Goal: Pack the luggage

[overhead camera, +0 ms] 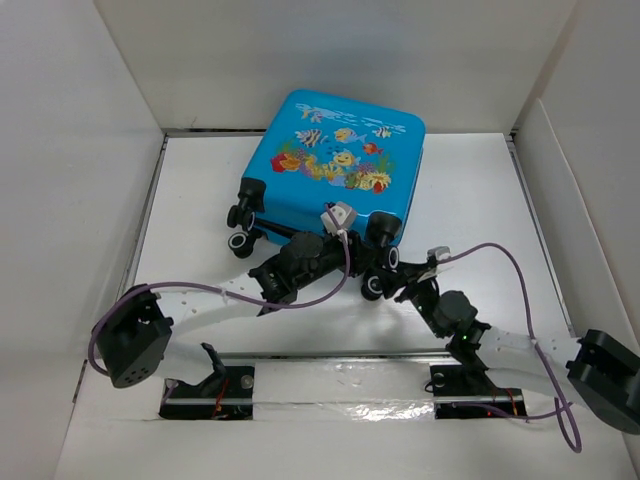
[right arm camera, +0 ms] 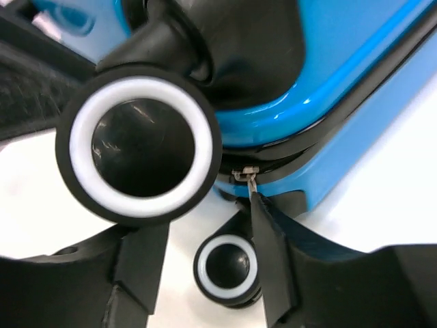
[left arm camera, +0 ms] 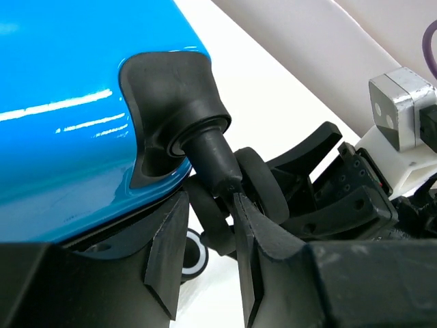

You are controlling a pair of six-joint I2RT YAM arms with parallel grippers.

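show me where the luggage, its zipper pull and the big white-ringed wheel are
luggage [overhead camera: 340, 160], top external view, middle of its printed lid
zipper pull [right arm camera: 244, 175], right wrist view, its metal tab at the seam
big wheel [right arm camera: 140, 150], right wrist view, its black hub

From my end the luggage [overhead camera: 340, 150] shell reads as glossy, smooth blue plastic w/ sharp highlights. Its wheels [right arm camera: 140, 143] look matt blk rubber (hubs shinier, white rings smooth). Zipper pull [right arm camera: 244, 174] is bare metal, I'd say. Left gripper [left arm camera: 209, 205] fingers [left arm camera: 273, 253]: matt blk plastic, faintly grainy. Table [overhead camera: 480, 200] looks matt white.
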